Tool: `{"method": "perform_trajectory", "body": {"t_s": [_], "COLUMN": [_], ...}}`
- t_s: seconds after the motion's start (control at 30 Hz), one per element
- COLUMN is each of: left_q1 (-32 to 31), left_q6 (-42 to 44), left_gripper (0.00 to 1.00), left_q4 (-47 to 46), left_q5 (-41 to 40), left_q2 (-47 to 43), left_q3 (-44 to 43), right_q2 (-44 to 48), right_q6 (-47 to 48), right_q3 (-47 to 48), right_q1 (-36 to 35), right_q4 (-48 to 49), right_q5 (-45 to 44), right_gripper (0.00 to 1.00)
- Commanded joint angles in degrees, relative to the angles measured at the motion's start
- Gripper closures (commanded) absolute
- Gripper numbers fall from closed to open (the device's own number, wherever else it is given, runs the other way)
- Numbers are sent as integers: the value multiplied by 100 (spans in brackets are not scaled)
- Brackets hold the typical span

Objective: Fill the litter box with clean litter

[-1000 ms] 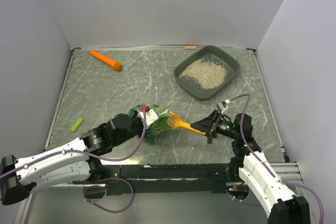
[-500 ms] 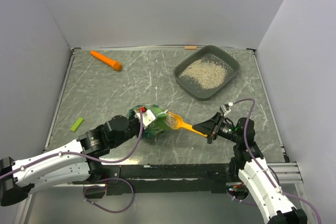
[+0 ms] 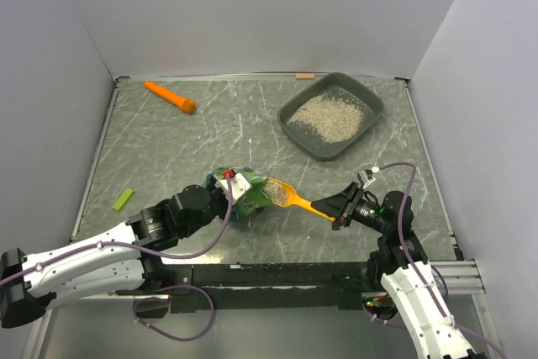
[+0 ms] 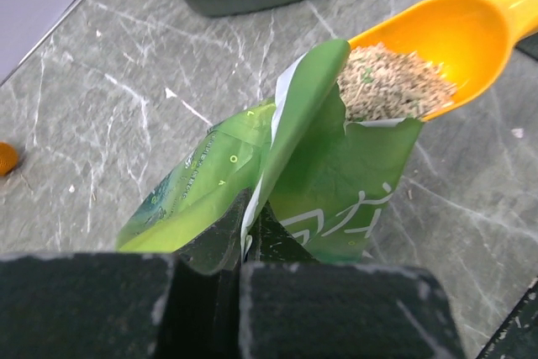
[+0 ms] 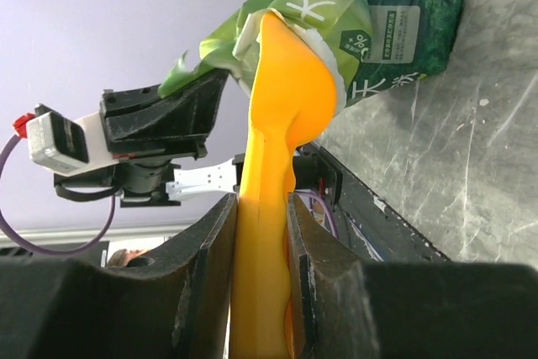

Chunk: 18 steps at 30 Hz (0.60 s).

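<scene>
Top external view shows us the litter box (image 3: pixel 304 137) at about one o'clock on the table (image 3: pixel 193 149). Clean litter (image 3: pixel 330 117) already covers the middle of its floor, with dark bottom showing around the heap. We judge that the step in hand is to bring one more load. A portion of the granules sits toward the tip of the bowl of the orange scoop (image 3: pixel 290 197). The scoop lies at the mouth of the green bag (image 3: pixel 239 193) near six o'clock, well apart from the box. The right gripper (image 5: pixel 262 233) is clamped on the scoop handle, one finger on each side. The left gripper (image 4: pixel 245 245) is pinched closed on the upper edge of the bag and holds the mouth up. To do this well, we should first raise the scoop clear of the bag flap and hold the bowl level, so that nothing slides off the tip. Then we travel toward one o'clock and tip only when the bowl is over the box. The left arm should not loosen, otherwise the bag may fall and spill.
</scene>
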<state>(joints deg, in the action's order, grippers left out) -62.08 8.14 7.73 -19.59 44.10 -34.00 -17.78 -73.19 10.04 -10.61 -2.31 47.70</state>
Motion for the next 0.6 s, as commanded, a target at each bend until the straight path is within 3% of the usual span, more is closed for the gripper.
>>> {"method": "perform_trajectory", "body": {"t_s": [0.0, 0.57], "left_q1": [39, 39], "left_q6": [-67, -102], "left_gripper": [99, 99], "left_q4": [510, 484], "left_q5": [-782, -783], "left_q2": [213, -182], "left_q3": [-133, -116], "right_q2": [152, 1180], "right_q6": [15, -336], "right_q3": [331, 455], "right_q1": [50, 50], "right_q4": [-692, -1254], "right_q5": [-288, -956], "right_gripper": [100, 100]}}
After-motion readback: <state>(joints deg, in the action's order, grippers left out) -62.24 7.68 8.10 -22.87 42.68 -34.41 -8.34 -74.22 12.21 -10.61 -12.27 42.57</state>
